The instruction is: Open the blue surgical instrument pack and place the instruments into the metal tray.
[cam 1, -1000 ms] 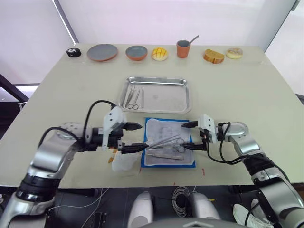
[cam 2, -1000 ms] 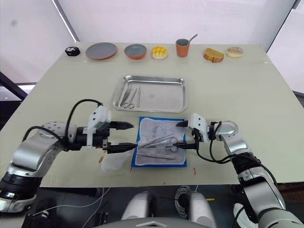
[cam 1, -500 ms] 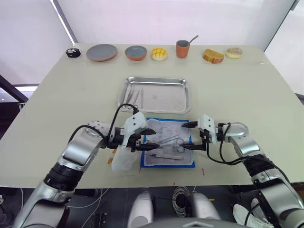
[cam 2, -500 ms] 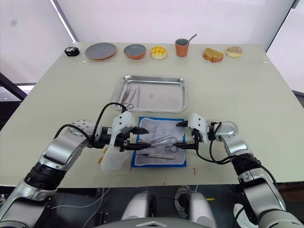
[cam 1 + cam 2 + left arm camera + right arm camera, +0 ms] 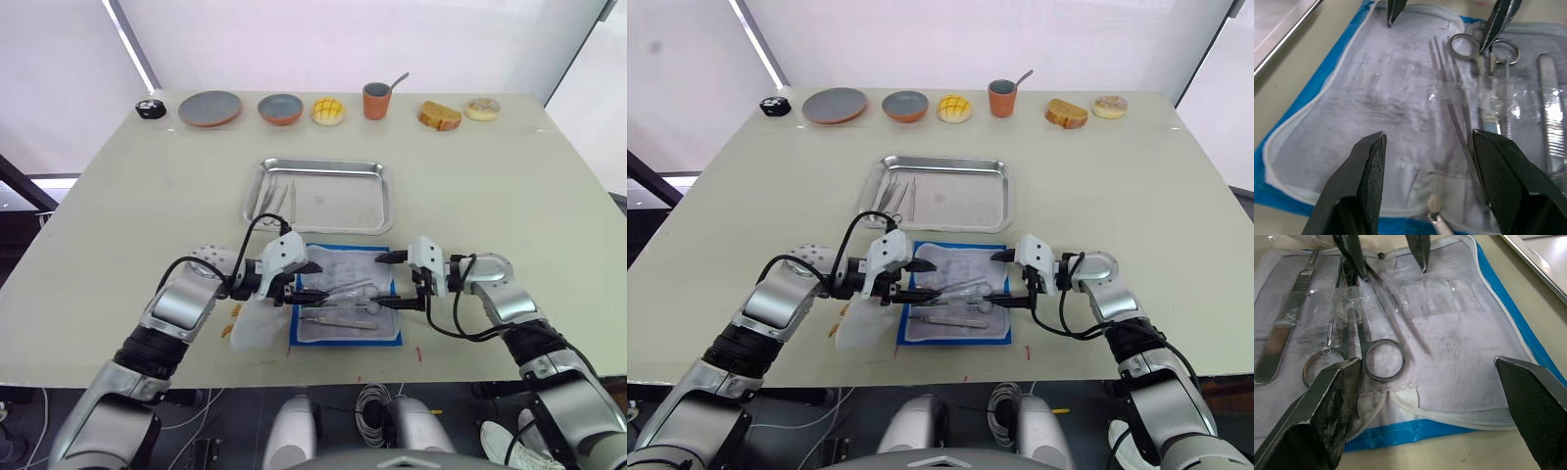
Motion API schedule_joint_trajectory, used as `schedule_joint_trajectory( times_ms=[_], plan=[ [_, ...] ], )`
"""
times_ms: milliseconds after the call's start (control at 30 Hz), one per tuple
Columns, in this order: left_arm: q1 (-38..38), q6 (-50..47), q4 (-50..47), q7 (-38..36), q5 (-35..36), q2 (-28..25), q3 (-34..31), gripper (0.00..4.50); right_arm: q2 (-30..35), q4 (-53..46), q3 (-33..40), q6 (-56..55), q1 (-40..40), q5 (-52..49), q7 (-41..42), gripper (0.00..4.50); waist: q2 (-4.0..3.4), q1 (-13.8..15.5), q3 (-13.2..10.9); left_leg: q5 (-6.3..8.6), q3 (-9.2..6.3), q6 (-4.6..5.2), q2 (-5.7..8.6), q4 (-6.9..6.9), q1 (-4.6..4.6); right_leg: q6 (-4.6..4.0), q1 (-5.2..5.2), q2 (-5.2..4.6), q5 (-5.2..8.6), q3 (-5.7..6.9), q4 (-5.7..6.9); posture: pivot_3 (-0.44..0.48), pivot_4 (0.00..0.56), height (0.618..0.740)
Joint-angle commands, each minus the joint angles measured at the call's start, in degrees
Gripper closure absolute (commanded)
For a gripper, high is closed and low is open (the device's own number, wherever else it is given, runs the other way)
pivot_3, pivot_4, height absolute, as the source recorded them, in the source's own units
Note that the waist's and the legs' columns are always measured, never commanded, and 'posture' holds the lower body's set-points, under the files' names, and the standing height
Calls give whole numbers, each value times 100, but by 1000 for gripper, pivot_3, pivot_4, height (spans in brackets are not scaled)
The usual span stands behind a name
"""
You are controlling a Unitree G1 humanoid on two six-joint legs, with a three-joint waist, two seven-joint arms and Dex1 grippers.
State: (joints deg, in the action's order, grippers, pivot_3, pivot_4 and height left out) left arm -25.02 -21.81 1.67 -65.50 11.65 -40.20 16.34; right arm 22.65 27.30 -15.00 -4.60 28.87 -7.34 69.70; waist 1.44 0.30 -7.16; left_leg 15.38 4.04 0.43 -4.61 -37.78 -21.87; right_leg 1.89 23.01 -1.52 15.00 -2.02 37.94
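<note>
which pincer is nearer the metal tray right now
Left. The left pincer is open over the opened pack's near-left part, just below the metal tray's front rim. The right pincer hovers open at the pack's right edge, slightly farther off.

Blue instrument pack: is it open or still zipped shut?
Open. The blue surgical instrument pack lies spread flat, pale lining up, with scissors and other instruments exposed on it.
</note>
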Motion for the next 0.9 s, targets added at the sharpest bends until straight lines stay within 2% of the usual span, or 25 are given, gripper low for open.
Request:
schedule_joint_trajectory(
  times_ms=[33,400,433,533,600,633,700,900],
  plan=[
    [-111,138,-8,-62,-94,2,-47,1588,165,329,-239,260,-296,365,-32,0,0,1,0,0,0,0,0,0,0,0,0,0,0,0,0,0,150,740],
    [-252,388,126,-80,-573,345,331,1588,166,313,-246,265,-304,370,-46,0,0,14,1,0,2,0,0,0,0,0,0,0,0,-2,0,0,150,740],
    [-262,357,125,-92,-625,368,385,2018,167,305,-245,274,-306,371,-52,0,0,14,1,0,2,0,0,0,1,0,0,1,0,-3,0,0,150,740],
    [-305,221,189,-124,-796,373,528,2494,165,271,-249,299,-320,373,-68,0,2,20,3,0,2,0,0,0,1,1,0,1,0,-5,0,0,150,740],
    [-352,201,236,-186,-846,366,584,3673,166,238,-253,320,-337,370,-73,0,1,25,5,0,3,0,0,0,2,1,-1,2,0,-5,0,0,150,740],
    [-386,219,263,-226,-853,366,595,3783,166,216,-257,333,-349,369,-76,0,-2,25,7,0,4,0,0,0,2,1,-1,2,0,-7,0,0,150,740],
    [-448,242,321,-275,-863,372,598,4485,165,193,-270,349,-365,375,-85,0,-3,31,8,0,5,0,0,0,3,1,-1,2,0,-9,0,0,150,740],
    [-621,242,403,-516,-859,317,624,4485,127,208,-363,372,-360,446,-122,0,-6,27,10,0,5,0,0,0,5,1,-1,5,0,-11,0,0,150,740]
  ],
)
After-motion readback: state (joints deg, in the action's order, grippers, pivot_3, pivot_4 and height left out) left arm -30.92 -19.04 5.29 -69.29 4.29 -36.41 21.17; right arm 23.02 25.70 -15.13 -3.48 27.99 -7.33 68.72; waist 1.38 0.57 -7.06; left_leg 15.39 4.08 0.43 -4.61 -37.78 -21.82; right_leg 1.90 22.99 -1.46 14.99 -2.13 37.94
